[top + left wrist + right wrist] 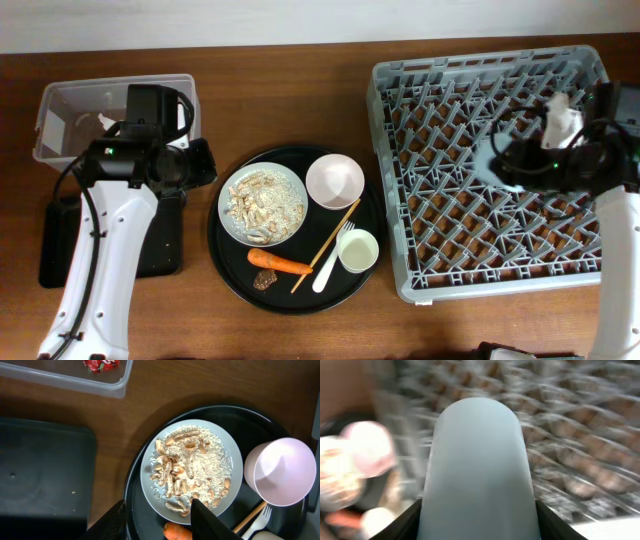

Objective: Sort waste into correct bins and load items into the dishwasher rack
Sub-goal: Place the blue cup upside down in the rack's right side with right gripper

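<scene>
Right gripper [477, 527] jaws are clamped on the light blue cup [477, 450], its long axis running straight out from them, above the dishwasher rack [480, 270] floor; left gripper [160, 520] jaws stand apart, empty, over the table beside the plate [210, 460].

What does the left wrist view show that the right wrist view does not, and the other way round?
Only left wrist: the red shiny snack wrapper in the clear plastic tub, and the shallow black rectangular tray. Only right wrist: the light blue cup in the right claw, the blurred grey plastic rack behind it. Both: the round whitish plate of beige scraps and the pale pink bowl.
</scene>
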Motion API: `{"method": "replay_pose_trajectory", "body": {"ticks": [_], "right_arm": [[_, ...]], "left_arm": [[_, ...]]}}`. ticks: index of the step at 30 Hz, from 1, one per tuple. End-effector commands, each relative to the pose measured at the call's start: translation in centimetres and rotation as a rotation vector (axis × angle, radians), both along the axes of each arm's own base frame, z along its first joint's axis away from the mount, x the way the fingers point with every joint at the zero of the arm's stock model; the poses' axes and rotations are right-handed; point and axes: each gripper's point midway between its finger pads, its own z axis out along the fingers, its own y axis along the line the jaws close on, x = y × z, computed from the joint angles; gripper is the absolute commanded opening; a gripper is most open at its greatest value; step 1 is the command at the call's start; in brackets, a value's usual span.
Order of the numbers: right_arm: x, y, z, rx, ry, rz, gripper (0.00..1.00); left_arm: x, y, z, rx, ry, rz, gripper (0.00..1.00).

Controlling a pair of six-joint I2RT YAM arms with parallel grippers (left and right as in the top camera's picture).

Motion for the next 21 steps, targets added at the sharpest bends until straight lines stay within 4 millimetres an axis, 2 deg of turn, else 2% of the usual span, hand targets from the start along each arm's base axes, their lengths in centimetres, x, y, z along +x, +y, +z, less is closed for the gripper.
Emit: {"method": "replay_pose_trajectory", "body": {"ticks": [1,3,7,12,15,20,21], "right_arm": [[-1.9,-6.1,0.9,-0.276,0.071,-0.19,0.37],[-2.4,-7.4,0.4,-0.269,0.096,-0.234,0.37],[-3.6,-11.4,-1.1,-0.235,0.158,-0.38,0.37],[-3.8,-15.1,-3.2,-0.159,0.179,-0.514,0.37],[-3.6,-16.8,-4.8,-0.147,0.207,-0.549,0.37],[-3.3,-17.6,-7.4,-0.116,0.276,-0.554,0.38],[-3.3,-17.7,-8.0,-0.113,0.291,-0.553,0.43]], "left_arm": [[-0.2,0.4,0.3,0.02,-0.009,-0.007,0.4],[-0.2,0.4,0.2,0.02,-0.007,-0.007,0.4],[-0.3,0.4,0.2,0.02,-0.006,-0.007,0.41],[-0.3,0.4,0.2,0.02,-0.005,-0.007,0.4],[-0.4,0.4,0.2,0.021,0.0,-0.007,0.4],[-0.5,0.4,0.1,0.021,0.003,-0.007,0.4],[-0.5,0.4,0.1,0.021,0.004,-0.007,0.4]]}}
